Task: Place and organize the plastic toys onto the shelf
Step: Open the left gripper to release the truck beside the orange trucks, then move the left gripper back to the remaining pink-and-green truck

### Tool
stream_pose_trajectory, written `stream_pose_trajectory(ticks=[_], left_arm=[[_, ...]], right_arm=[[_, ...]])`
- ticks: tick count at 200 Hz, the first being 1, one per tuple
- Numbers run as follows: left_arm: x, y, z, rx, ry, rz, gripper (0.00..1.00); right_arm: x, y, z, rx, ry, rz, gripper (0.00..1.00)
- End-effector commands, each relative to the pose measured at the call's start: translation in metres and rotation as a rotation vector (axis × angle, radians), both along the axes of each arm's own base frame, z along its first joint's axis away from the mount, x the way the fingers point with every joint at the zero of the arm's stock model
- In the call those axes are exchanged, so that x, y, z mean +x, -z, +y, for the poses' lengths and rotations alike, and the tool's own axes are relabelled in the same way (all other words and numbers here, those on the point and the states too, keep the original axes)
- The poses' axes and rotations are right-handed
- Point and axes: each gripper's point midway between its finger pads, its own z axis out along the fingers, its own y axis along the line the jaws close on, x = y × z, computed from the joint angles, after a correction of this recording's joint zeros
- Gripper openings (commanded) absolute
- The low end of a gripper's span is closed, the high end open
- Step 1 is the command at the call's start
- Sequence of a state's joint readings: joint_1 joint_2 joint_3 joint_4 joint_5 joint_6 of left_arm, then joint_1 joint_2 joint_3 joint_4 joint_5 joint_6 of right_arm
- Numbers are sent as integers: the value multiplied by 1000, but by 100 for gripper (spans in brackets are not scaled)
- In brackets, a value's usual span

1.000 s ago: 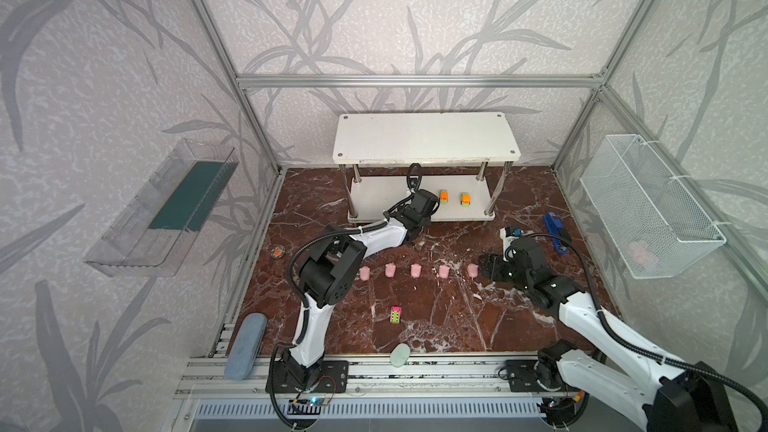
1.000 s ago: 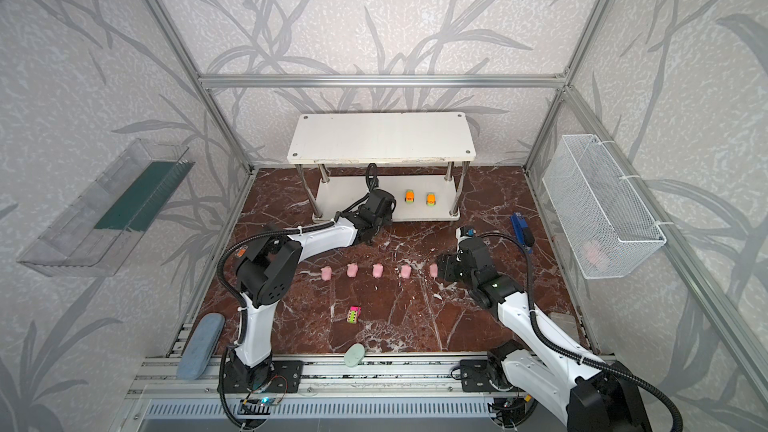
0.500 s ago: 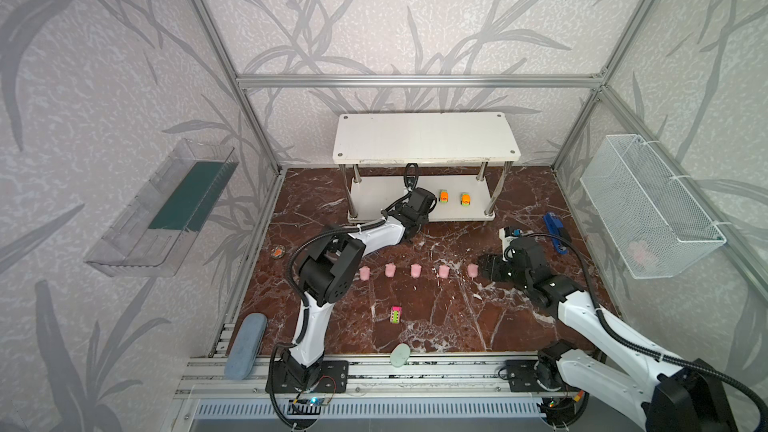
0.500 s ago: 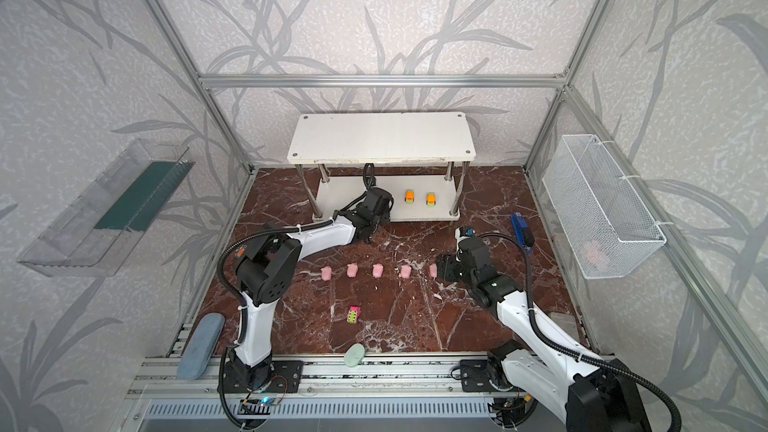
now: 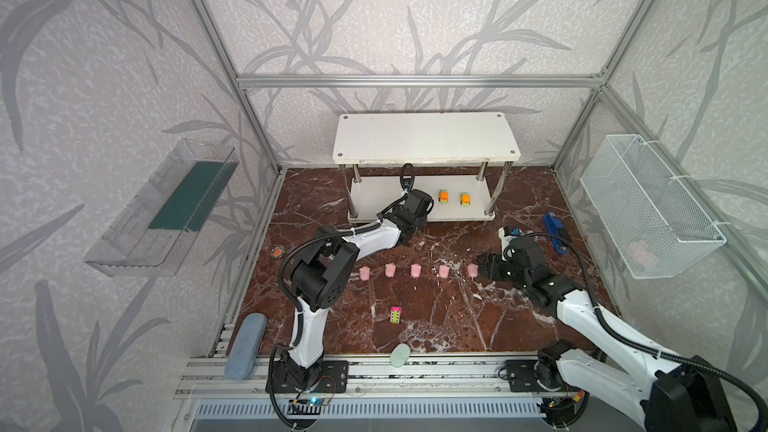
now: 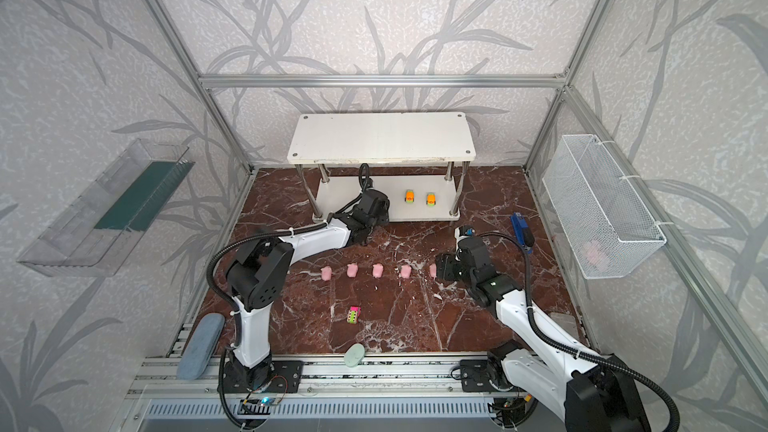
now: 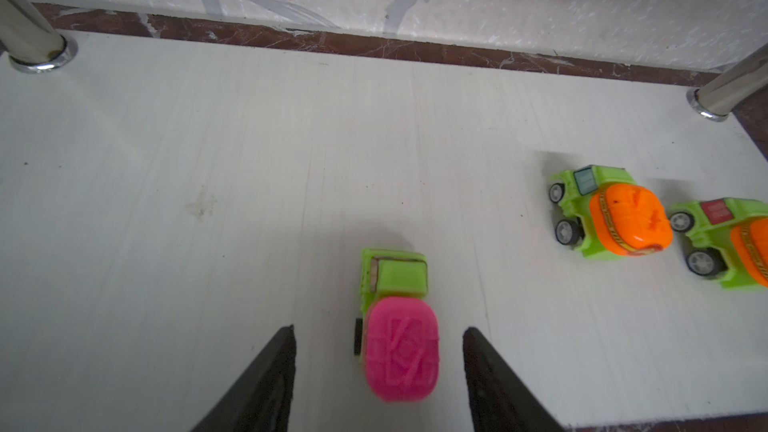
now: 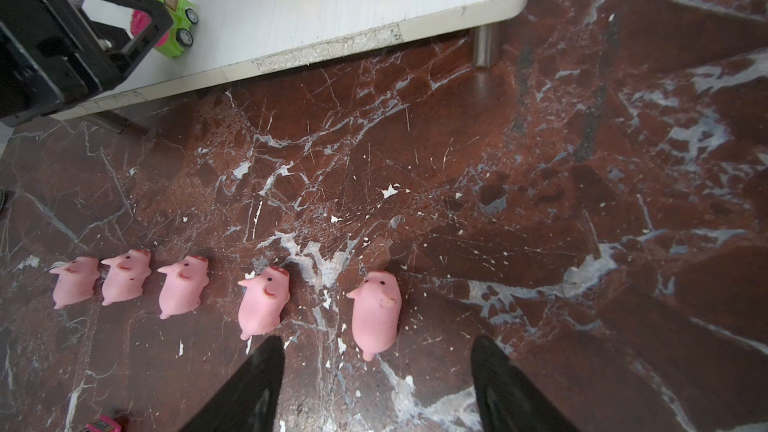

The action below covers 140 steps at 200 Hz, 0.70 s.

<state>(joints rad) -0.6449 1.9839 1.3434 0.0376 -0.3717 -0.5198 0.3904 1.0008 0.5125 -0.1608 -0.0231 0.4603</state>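
The small stickers on the cab roofs of the toy cars are too blurred to read and show only as colour patches: greyish-teal on the first orange car (image 7: 611, 218), red on the second orange car (image 7: 727, 238). The dark marks on the band round each orange shell are also too small to make out. Both have lime-green bodies, grey wheels and a glossy orange domed back, and they stand side by side right of the middle of the lower board of the shelf (image 7: 208, 160), a white two-board rack on chrome posts at the back edge of the bench (image 5: 519, 326). The pink car (image 7: 401, 351), green-bodied with a magenta back moulded in raised lines, sits near the front edge of that board. The left gripper (image 7: 379, 329) has its jaws spread to either side of it, with a gap on each side. Five pigs (image 8: 77, 280) (image 8: 124, 276) (image 8: 183, 284) (image 8: 264, 299) (image 8: 376, 309), pale pink with pointed ears, dot eyes and red smiles, lie in a row across the middle of the bench, parallel to the shelf's front. The right gripper (image 8: 378, 340) is also spread, with the tail end of the rightmost pig just between its fingertips, untouched. A second pink car (image 5: 396, 314) stands alone nearer the bench's front edge.
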Motion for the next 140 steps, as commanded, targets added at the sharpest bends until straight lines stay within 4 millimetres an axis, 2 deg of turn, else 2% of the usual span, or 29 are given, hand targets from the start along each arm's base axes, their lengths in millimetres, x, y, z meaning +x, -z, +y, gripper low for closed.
stream_pose_trajectory(ticks=[1, 81, 116, 140], left_arm=[[-7, -26, 2, -81, -1, -32, 64], [-53, -38, 7, -180, 43, -6, 65], [-85, -48, 13, -172, 52, 6, 66], [-117, -52, 19, -144, 66, 25, 66]], right_arm=[[0, 2, 1, 11, -1, 2, 72], [2, 3, 4, 25, -4, 7, 72], [2, 5, 5, 32, -4, 13, 72], [2, 6, 6, 37, -5, 16, 72]])
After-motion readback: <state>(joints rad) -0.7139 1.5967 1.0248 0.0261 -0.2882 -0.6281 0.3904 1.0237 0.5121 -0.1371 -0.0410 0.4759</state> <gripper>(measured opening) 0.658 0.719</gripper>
